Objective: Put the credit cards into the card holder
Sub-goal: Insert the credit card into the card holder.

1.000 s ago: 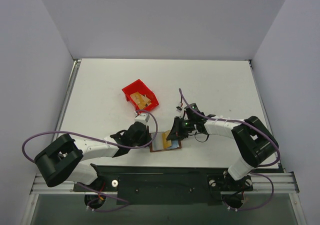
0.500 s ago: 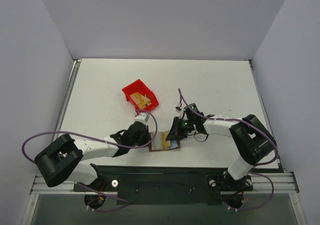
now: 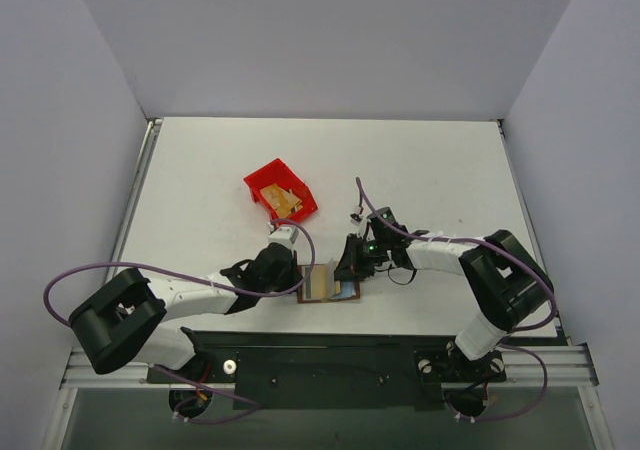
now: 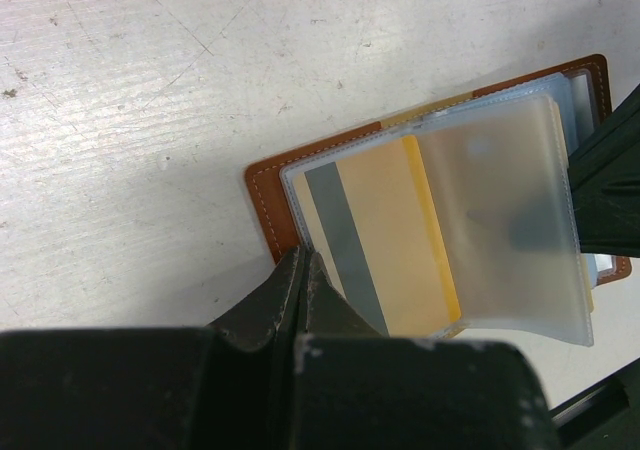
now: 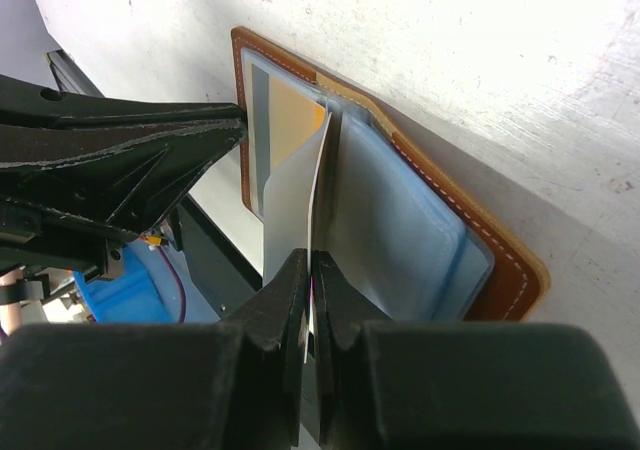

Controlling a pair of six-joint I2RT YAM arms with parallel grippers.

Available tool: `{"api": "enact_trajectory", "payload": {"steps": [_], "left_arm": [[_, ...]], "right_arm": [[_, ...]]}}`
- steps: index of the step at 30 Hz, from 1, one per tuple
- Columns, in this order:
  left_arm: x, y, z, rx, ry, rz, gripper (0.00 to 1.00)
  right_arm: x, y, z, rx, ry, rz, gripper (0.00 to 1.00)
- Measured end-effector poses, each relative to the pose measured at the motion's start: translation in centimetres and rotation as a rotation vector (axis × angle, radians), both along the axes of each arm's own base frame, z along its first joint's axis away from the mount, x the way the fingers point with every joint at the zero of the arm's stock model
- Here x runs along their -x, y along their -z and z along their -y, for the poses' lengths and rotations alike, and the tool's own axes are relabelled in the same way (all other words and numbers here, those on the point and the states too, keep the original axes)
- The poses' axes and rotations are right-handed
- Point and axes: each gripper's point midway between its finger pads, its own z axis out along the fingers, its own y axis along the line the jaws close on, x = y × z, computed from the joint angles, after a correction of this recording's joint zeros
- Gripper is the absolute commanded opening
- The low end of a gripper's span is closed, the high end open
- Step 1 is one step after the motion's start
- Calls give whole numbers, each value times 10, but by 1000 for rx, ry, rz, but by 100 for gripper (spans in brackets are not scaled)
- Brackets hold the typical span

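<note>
Top external view: the bin [image 3: 262,178], at 11 o'clock from the holder [image 3: 345,297], has spare cards [image 3: 288,202]. Your left gripper [image 4: 303,260], clenched, pins the holder's 9 o'clock edge. Your right gripper [image 5: 310,265] pinches a sleeve [image 5: 290,220] upright. Lift without tugging, so the striped card [image 4: 380,230] stays seated.

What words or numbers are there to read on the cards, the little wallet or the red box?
No text can be read in any view.
On the gold card in the card holder: only a plain grey stripe, no letters or numbers.
On the clear sleeve: blank.
On the cards in the red bin: too small to read.
</note>
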Motion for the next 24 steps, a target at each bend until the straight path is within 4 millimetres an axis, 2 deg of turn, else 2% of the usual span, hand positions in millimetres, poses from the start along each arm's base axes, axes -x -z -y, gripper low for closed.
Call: {"api": "enact_trajectory", "payload": {"steps": [13,24], "left_arm": [[0,0,0,0,-1,0,0],[0,0,0,-1,-1,0,0]], "right_arm": [[3,-10,4,11,-3,30,0],[5,-9,6,23,-9,30,0]]}}
